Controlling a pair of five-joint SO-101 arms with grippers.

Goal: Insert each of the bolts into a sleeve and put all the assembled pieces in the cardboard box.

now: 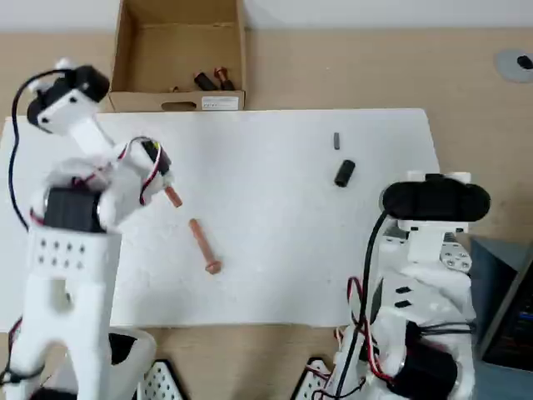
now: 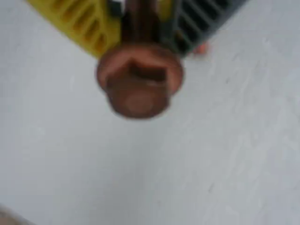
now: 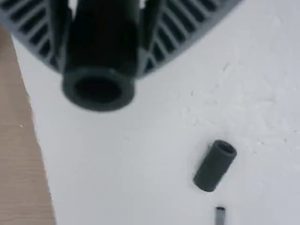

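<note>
Above the desk (image 1: 350, 67), looking down from the high camera: left claw (image 1: 165, 185) poised over the left part of a white mat (image 1: 291, 267), closed around a copper bolt (image 1: 173, 197). Near it, flat on the mat, a second bolt (image 1: 202, 246). Well apart toward the far right, a spare sleeve (image 1: 345, 172) and, just beyond it, a small dark piece (image 1: 336, 141). At the far edge, touching the mat, the cardboard box (image 1: 146, 102), with assembled pieces (image 1: 212, 80) already inside near its front wall.

From the left wrist: copper bolt pinched by its shank between a yellow finger (image 2: 79, 23) and a grey finger (image 2: 197, 23), flanged head turned toward the camera, far end of the shank hidden.

From the right wrist: right claw (image 3: 101, 42) clamped on a black sleeve (image 3: 99, 82), open bore facing the camera; spare sleeve lying on the mat beyond, desk wood alongside.

Likely step in hand: mating the two gripped parts. To do it well, bring both claws over the middle of the mat, set shank and bore on one axis before pushing, advance slowly, and grip firmly to prevent twisting or a dropped part.
</note>
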